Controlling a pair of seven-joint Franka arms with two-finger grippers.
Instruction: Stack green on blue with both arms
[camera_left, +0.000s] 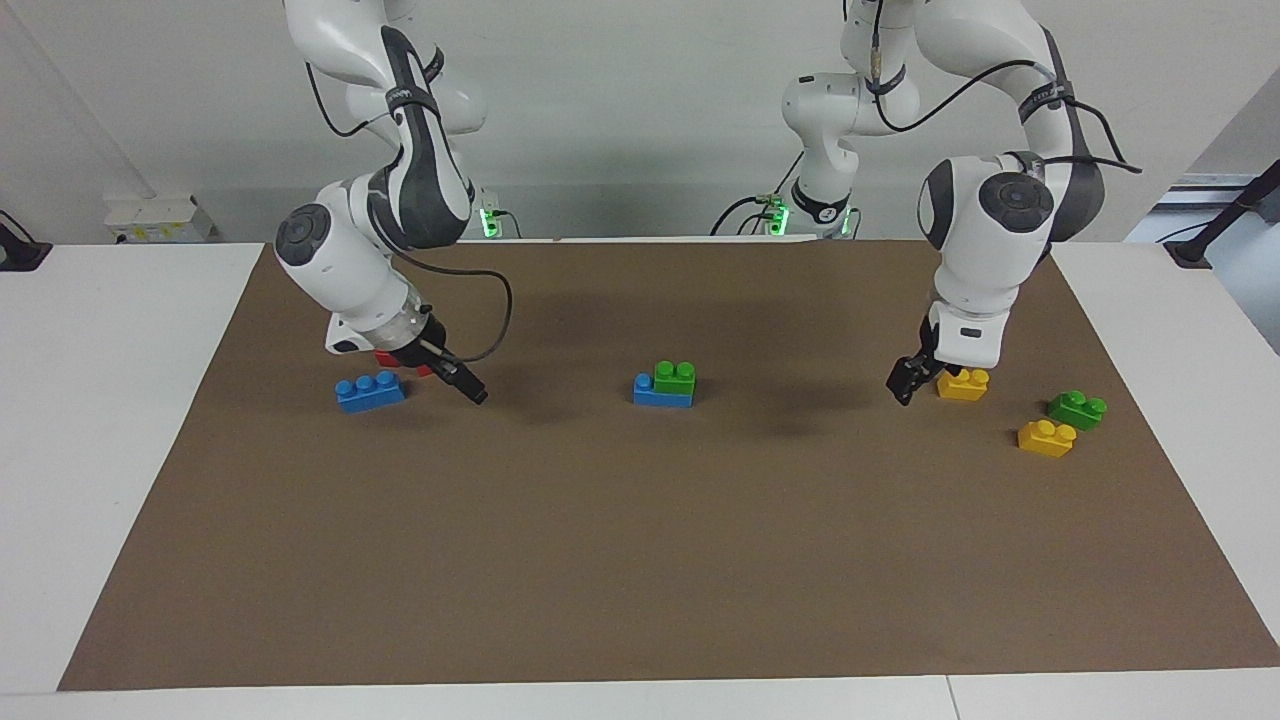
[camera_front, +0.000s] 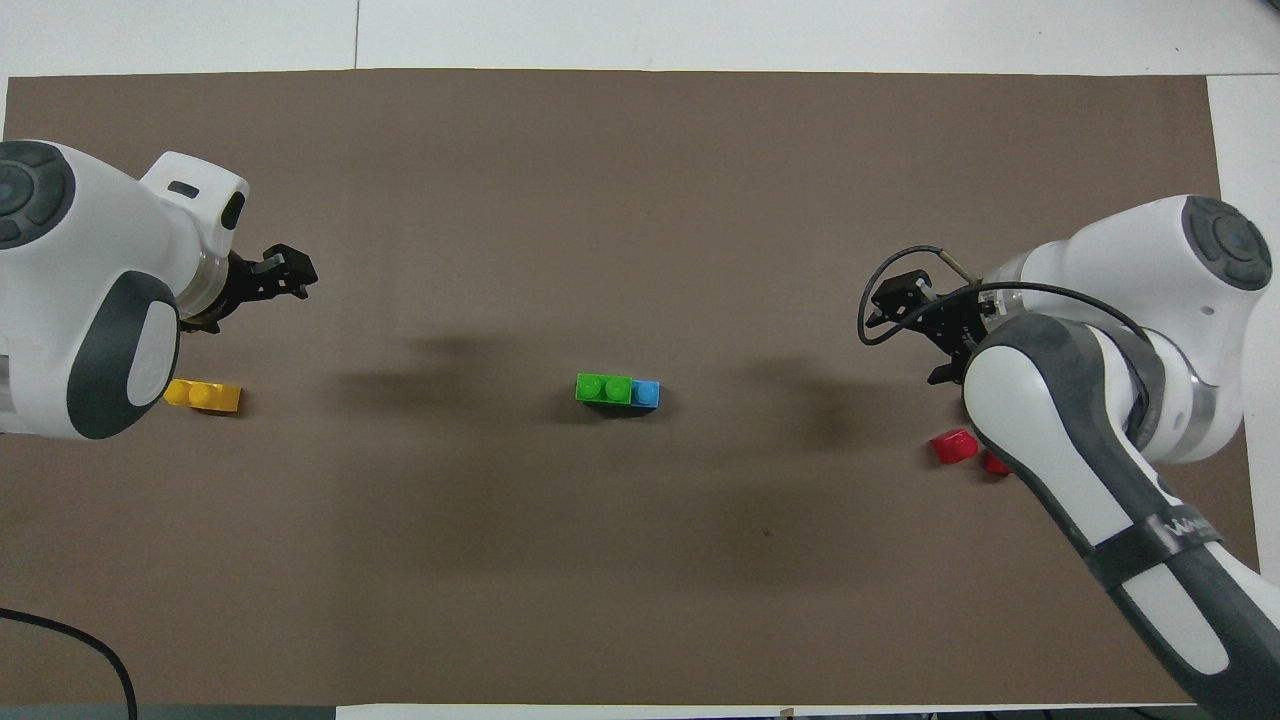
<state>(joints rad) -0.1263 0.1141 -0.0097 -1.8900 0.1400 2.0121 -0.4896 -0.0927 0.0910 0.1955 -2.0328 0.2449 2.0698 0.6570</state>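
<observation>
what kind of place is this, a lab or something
Probably a robotics lab: two white arms, the left arm and right arm, over a brown mat with toy bricks, a green brick stacked on a blue brick.

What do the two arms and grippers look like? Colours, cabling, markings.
Both are glossy white jointed arms with dark grey joint sections and round grey caps. Black cables loop along each. The left gripper and right gripper are black, two-fingered. A dark band with pale lettering wraps each forearm.

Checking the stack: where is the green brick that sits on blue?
The stacked green brick sits on the blue brick at the mat's middle, covering its end toward the left arm; both grippers are off at the ends.
</observation>
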